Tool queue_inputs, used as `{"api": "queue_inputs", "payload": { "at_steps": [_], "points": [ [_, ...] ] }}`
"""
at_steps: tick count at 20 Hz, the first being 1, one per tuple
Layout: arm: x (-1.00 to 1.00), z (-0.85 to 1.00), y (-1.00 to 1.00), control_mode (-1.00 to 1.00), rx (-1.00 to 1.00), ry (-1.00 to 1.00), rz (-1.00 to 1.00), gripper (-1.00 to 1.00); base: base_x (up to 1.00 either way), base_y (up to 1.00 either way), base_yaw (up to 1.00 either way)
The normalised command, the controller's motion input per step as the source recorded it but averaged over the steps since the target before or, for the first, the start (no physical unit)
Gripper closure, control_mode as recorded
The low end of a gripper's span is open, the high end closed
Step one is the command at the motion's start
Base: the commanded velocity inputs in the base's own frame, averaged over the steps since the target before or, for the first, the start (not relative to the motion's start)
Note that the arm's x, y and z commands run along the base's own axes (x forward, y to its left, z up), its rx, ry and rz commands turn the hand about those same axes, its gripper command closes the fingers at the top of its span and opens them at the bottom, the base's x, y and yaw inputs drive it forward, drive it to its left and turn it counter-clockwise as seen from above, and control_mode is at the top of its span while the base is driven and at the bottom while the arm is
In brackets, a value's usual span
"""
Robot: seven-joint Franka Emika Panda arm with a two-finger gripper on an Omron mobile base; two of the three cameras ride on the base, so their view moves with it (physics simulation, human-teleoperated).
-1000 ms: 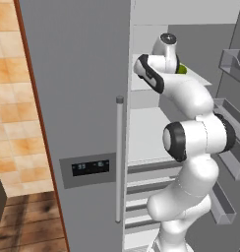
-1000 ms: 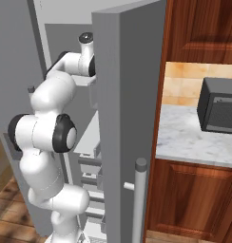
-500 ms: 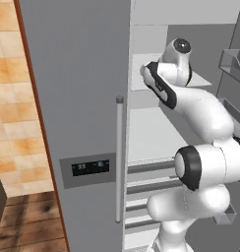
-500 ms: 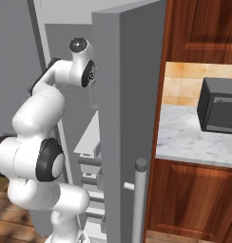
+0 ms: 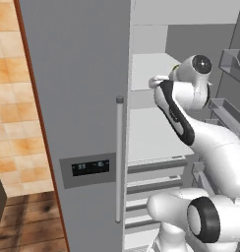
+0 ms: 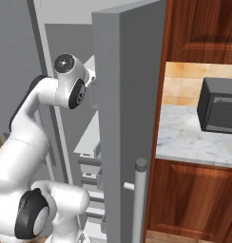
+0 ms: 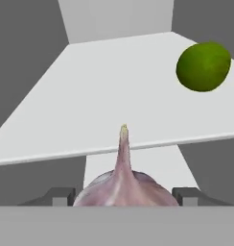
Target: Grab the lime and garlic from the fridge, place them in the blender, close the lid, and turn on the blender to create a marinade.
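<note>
1. The garlic (image 7: 124,185) sits right between the tool's (image 7: 124,196) two dark fingertips (image 7: 60,196), its stalk pointing away from the hand toward the white fridge shelf (image 7: 114,101). The tips flank the bulb closely on both sides, so the tool looks narrowed around the garlic, though actual contact is hidden at the bottom edge.

2. The bulb appears to be just off the front lip of the shelf, nearer the hand than the shelf edge. In my judgement it is already lifted or about to clear the shelf, and the coming move is a straight pull back out of the fridge (image 5: 82,98).

3. The lime (image 7: 204,66) lies on the same shelf, beyond the garlic and to its right in the hand view, well apart from the tool. It does not block the way out.

4. In the left base view the arm's wrist (image 5: 193,78) reaches into the open compartment, above the lower shelves and drawers (image 5: 156,172).

5. The door bins (image 5: 230,64) stand just right of the wrist, and the open fridge door (image 6: 127,118) stands close beside the arm in the right base view; these are what a wide swing could strike.

6. Past the door, a microwave (image 6: 220,111) rests on the marble counter (image 6: 194,137).
</note>
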Motion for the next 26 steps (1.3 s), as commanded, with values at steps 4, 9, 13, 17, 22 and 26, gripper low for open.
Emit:
{"api": "queue_inputs", "payload": {
  "at_steps": [4,9,13,17,22,26],
  "points": [
    [-1.00,0.00,0.03,-1.00,0.04,0.02,-0.02,1.00,0.00,0.00,0.00],
    [-1.00,-0.17,0.40,-1.00,0.00,0.10,-0.03,1.00,0.00,0.00,0.00],
    [-0.56,-0.36,0.42,-1.00,-0.05,0.18,0.00,1.00,0.00,0.00,0.00],
    [-0.35,-0.42,0.24,-1.00,-0.06,0.07,0.00,1.00,0.00,0.00,0.00],
    [0.00,0.00,0.00,1.00,0.00,0.00,0.00,1.00,-1.00,0.21,0.00],
    [0.00,0.00,0.00,1.00,0.00,0.00,0.00,1.00,-1.00,0.24,0.00]
  ]
}}
